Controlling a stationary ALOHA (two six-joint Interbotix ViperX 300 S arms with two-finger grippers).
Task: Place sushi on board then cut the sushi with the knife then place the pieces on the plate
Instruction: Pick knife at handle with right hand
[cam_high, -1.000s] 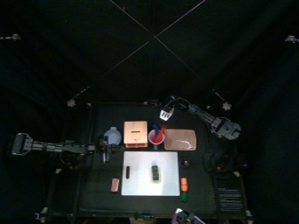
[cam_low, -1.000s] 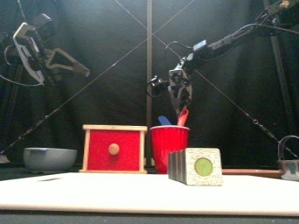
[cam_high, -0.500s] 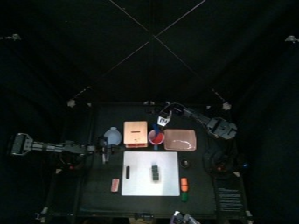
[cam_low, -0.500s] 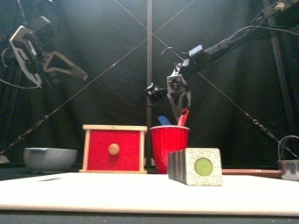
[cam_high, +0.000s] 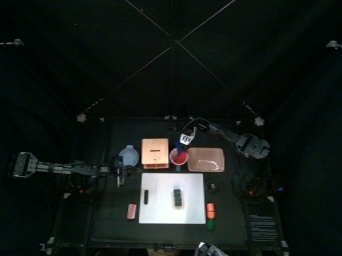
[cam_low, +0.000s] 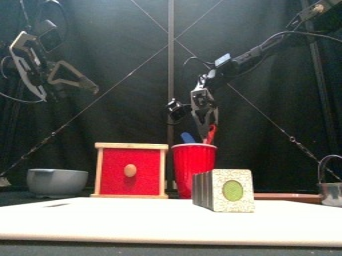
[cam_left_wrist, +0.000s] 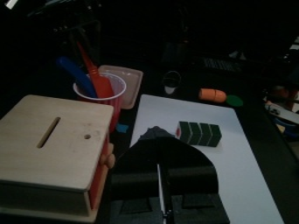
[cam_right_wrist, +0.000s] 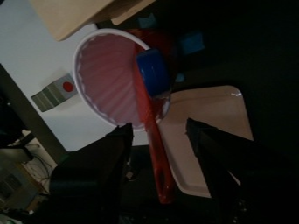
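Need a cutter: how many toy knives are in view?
2. Both stand in the red cup: a blue knife and a red knife. More could hide inside the wooden box.

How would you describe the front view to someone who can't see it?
The right gripper hangs just above a red cup holding toy knives. In front, a sushi roll sits on the white board, with a wooden box and a bowl behind.
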